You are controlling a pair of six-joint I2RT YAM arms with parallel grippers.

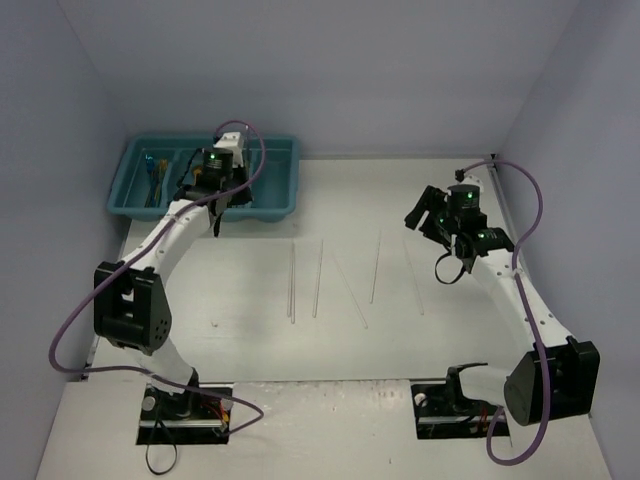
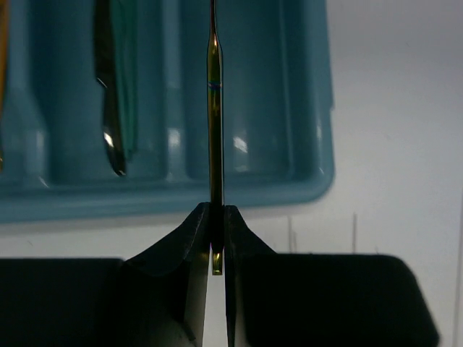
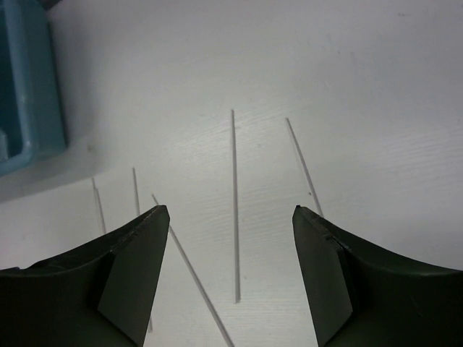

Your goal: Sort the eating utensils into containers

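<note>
Top: left arm is stretched to the teal tray (image 1: pixel 125 195), left pincer (image 1: pixel 215 215) detail is lost. Right pincer (image 1: pixel 422 212) is raised over the counter (image 1: pixel 250 350) by the sticks (image 1: pixel 317 280).
Left wrist: gold utensil (image 2: pixel 215 108) is clamped edge-on before the tray, tip cut off.
Right wrist: jaws are spread wide, nothing held.

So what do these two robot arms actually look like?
The left arm and right arm share one build: slim white links joined by chunky black joint housings. A purple cable loops loosely along each, and small green lights glow near the wrists. The left gripper and right gripper each have two dark, wedge-shaped fingers.
</note>
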